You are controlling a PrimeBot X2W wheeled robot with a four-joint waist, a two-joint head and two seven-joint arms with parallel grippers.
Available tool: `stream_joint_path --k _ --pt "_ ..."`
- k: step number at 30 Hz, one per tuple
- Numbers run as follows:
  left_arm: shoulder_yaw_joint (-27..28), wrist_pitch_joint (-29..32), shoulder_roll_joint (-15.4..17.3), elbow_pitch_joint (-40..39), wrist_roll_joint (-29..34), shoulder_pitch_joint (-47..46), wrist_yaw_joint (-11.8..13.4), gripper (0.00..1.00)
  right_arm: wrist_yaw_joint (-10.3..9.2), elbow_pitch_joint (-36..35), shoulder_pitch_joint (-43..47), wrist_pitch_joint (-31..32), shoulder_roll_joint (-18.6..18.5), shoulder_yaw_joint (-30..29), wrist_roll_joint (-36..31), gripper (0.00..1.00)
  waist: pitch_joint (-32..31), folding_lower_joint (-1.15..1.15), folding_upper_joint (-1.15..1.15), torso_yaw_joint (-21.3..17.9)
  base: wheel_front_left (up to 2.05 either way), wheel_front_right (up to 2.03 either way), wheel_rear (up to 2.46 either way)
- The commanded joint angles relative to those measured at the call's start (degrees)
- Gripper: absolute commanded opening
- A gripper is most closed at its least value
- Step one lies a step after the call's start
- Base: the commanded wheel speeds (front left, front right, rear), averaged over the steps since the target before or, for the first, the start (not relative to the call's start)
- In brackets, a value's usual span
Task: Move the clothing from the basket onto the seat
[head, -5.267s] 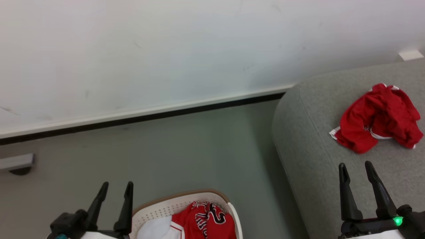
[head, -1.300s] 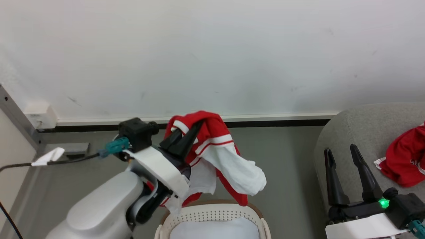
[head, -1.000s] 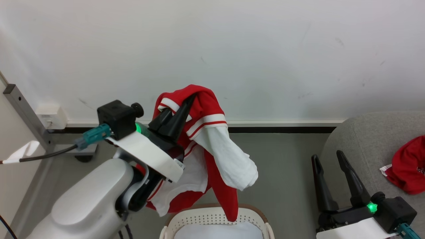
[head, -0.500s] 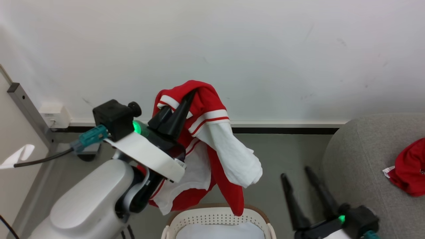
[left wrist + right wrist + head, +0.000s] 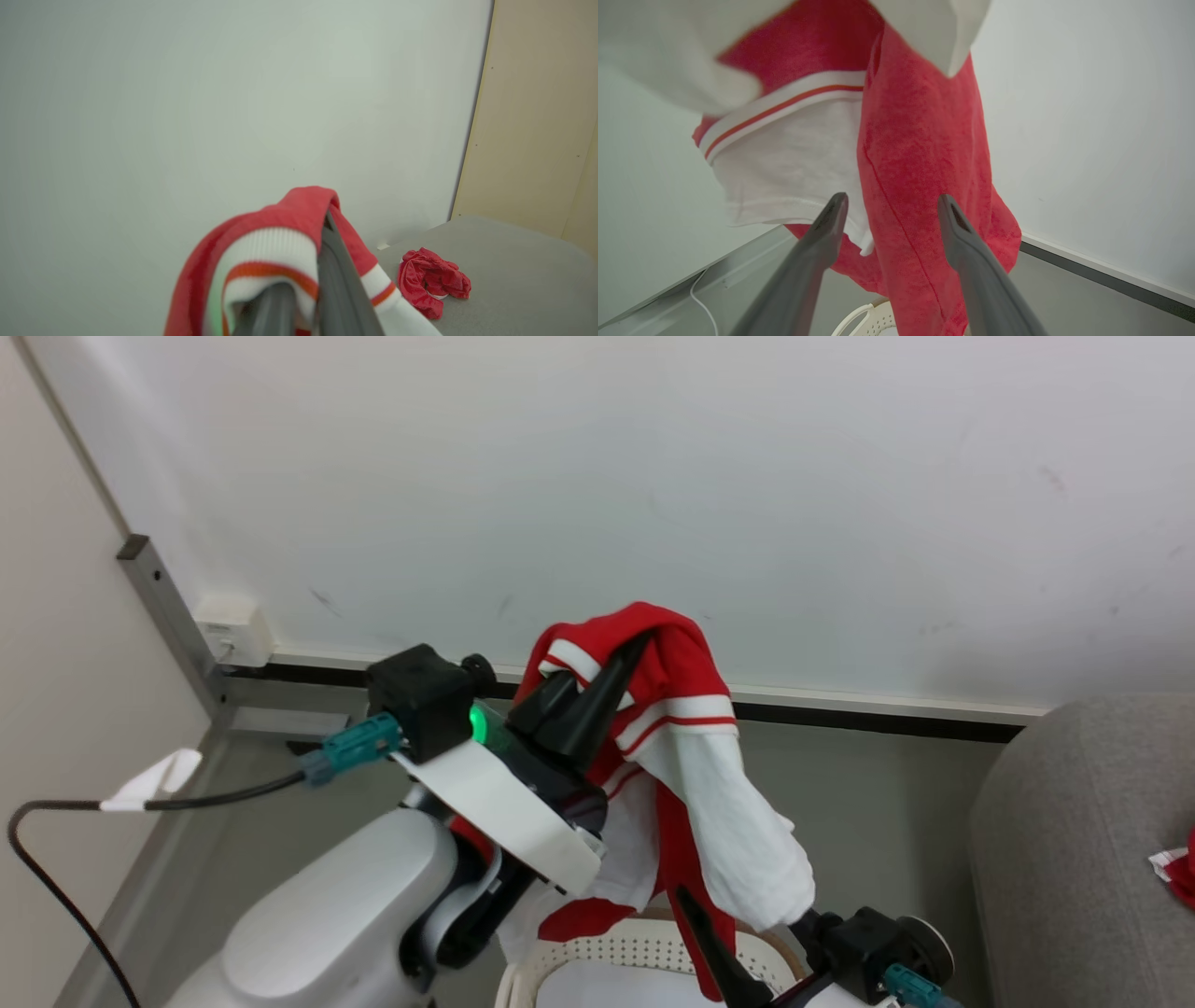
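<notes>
Left jaws clenched on the jersey [image 5: 686, 677], pinching a bunched fold by the striped sleeve band. The jersey is held high over the basket [image 5: 607, 952], in front of the far wall. Right jaws released and spread wide. In the right wrist view the hanging red panel sits between them, not gripped. The seat [image 5: 1055, 859] is well off to the right, with the other red garment [image 5: 432, 280] already on it.

Risks:
- The hold is on a small fold of thin fabric, so a quick swing to the right could let it slide out and drop to the floor between basket and seat.
- The red tail hangs down to the basket rim, touching or not cannot be told. It could snag there and drag or tip the basket.
- If the right jaws close on the panel and the arms then part, the cloth may be pulled out of the left jaws.
- The white sleeve [image 5: 747, 840] droops near the right wrist and may catch on it.

Changes:
- About five seconds ago the jersey lay in the basket and the left jaws were empty beside it. Now it is lifted, and pale lining shows in the basket.
- Half a second ago the right jaws stood right of the basket, clear of the cloth. Now they are under the jersey.
- The camera has turned left, so the seat's shift toward the right edge is the view moving, not the seat.
- The left hold looks unchanged.
</notes>
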Motion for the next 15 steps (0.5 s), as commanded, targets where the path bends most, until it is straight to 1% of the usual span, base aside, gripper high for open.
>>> stream_joint_path --k 1,5,9,13,14,15 --pt "-0.39 0.27 -0.54 -0.42 0.23 -0.29 -0.28 0.0 -0.13 1.12 -1.22 0.02 -0.19 0.21 0.73 1.0 -0.38 0.0 0.0 1.54 0.0 0.0 0.0" --pt "-2.41 1.26 -2.15 -1.29 0.01 0.37 -0.86 0.0 -0.13 5.33 -2.88 0.03 -0.18 -1.64 1.27 1.0 -0.95 0.0 0.0 4.31 0.0 0.0 0.0" --pt "-4.37 2.52 -3.26 -2.64 -0.12 1.16 -1.17 0.0 -0.13 6.69 -3.71 0.03 -0.15 -2.87 1.59 1.0 -1.35 0.0 0.0 6.68 0.0 0.0 0.0" --pt "-6.04 3.53 -4.25 -4.05 -0.75 1.77 -1.52 0.0 -0.13 7.09 -4.32 0.03 -0.16 -2.57 1.03 1.0 -1.58 0.0 0.0 8.36 0.0 0.0 0.0" --pt "-6.35 3.75 -4.38 -4.24 -0.72 1.9 -1.52 0.0 -0.13 7.15 -4.44 0.03 -0.16 -2.53 0.89 0.71 -1.63 0.0 0.0 8.65 0.0 0.0 0.0" --pt "-6.55 3.8 -4.48 -4.34 -0.63 1.96 -1.49 0.0 -0.13 7.1 -4.64 0.03 -0.16 -2.54 0.88 0.31 -1.67 0.0 0.0 8.87 0.0 0.0 0.0"
